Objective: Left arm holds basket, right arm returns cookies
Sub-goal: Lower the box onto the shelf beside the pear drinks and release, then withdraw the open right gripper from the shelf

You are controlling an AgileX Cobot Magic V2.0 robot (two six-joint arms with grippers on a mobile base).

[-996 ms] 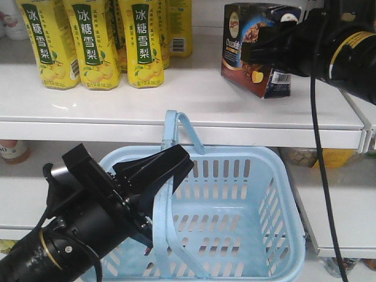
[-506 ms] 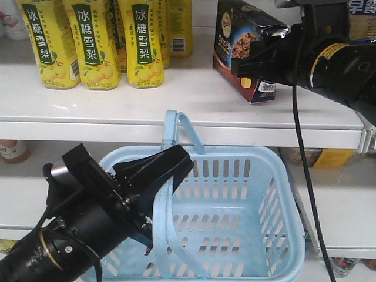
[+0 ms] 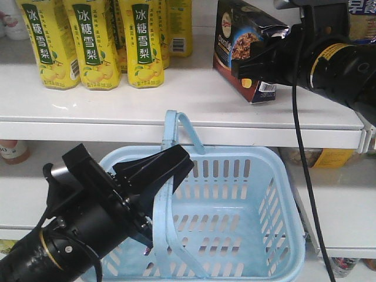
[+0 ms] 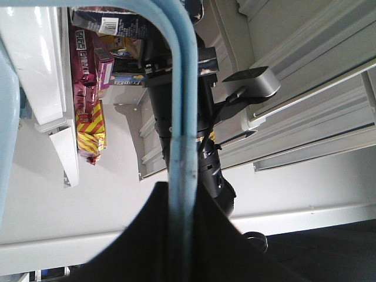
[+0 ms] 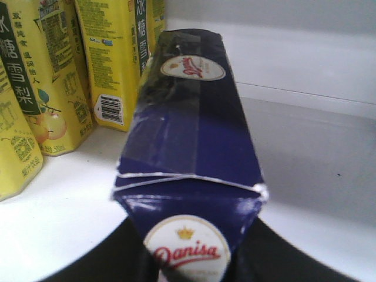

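White store shelving [image 3: 194, 111] fills the front view, and on its upper board, to the right, the cookies [image 3: 244, 50] sit as a dark navy rectangular carton tilted a little, its lower edge on or just over the board — which, I cannot tell. Its broad face pictures a chocolate-chip cookie with an orange piece near the bottom corner, a white oval logo sits near the top, and a barcode shows on the narrow side at lower right. From the right wrist view the carton [image 5: 191, 147] runs away from the camera, its navy top creased and scuffed white along a fold, with an oval reading "Danisa" under a small crown at the near end and a second oval at the far end. The right gripper [image 3: 254, 54] is clamped on the carton's broad faces, black fingers pressing both flanks. Just beside the carton to the left stand yellow drink cartons [image 3: 97, 44] with green bands and Chinese characters. Below the shelf edge hangs the basket [image 3: 235, 217], light blue with slotted sides, its inside bare, one arched handle spanning it from back rim to front rim. The left gripper [image 3: 154, 176] — black and wedge-shaped — is closed around the handle [image 4: 179, 106], which runs straight out between its fingers in the left wrist view. Red and yellow packets [image 4: 91, 114] show on the shelving there.
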